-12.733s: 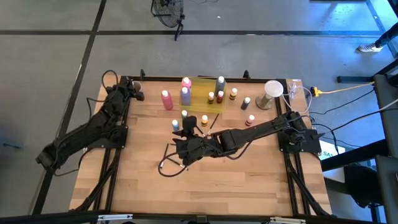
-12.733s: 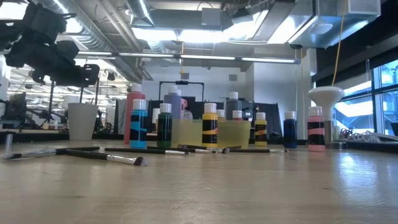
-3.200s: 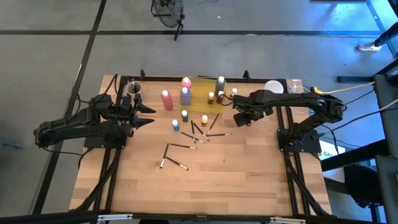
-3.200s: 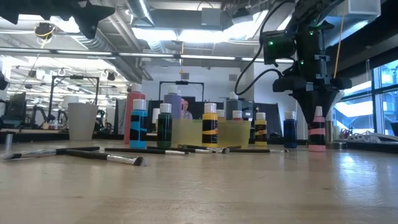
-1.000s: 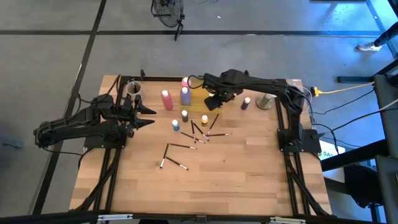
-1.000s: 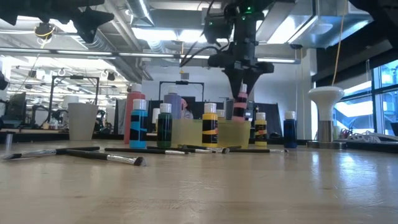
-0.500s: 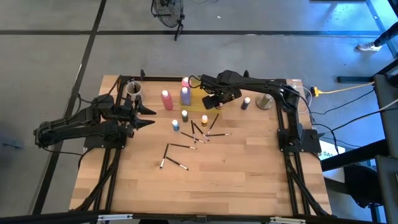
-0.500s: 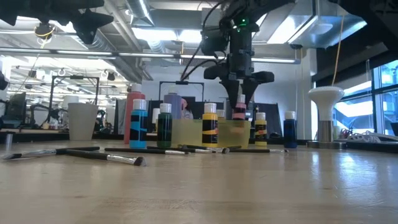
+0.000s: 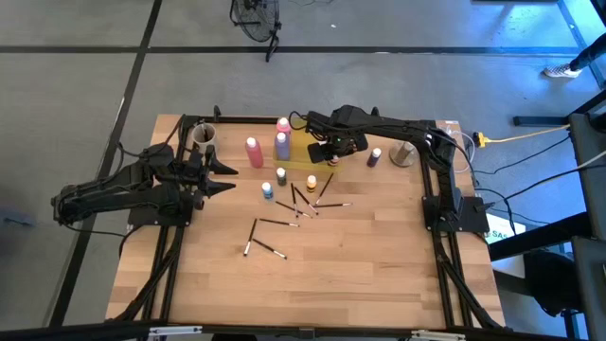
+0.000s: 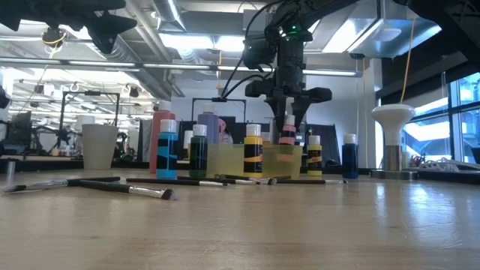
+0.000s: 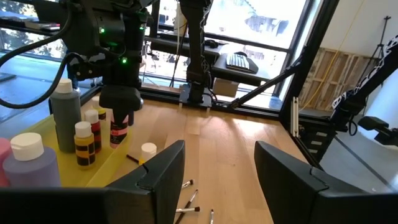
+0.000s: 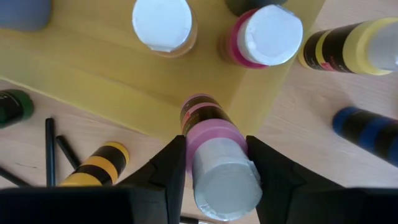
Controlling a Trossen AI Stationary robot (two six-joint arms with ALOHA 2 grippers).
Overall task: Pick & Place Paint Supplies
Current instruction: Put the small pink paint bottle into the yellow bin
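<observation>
Right gripper [image 12: 217,163]: we record its jaws clamped on the cap end of a small pink bottle [image 12: 214,149], held upright over the near edge of the yellow tray [image 9: 301,152], at the far middle of the surface [image 9: 379,256].
Pink bottle: pink with dark bands and a white cap; in the low view it hangs under the right gripper [image 10: 289,120], its base close to the tray; we cannot tell whether it touches.
Left gripper [image 11: 217,168]: jaws apart and holding nothing, waiting over the left side of the surface, pointed toward the tray.
Tray contents: we count a tall grey bottle [image 11: 65,118], a purple one, a pink one, a yellow small bottle [image 11: 84,142] and a red one [image 11: 94,127] standing inside.
Tall bottles: one pink [image 9: 253,152], one purple [image 9: 282,145], a second pink [image 9: 283,125] behind it, the first standing just left of the tray, the other two inside its left end.
Loose small bottles: blue [image 9: 268,190], another [image 9: 281,175], yellow [image 9: 311,182] near the tray; a dark one [image 9: 375,156] to the right.
Brushes [image 9: 301,201]: scattered flat on the middle of the surface, two more [image 9: 265,248] nearer.
Cups: one [image 9: 202,134] far left; an upturned one [image 9: 405,150] far right.
</observation>
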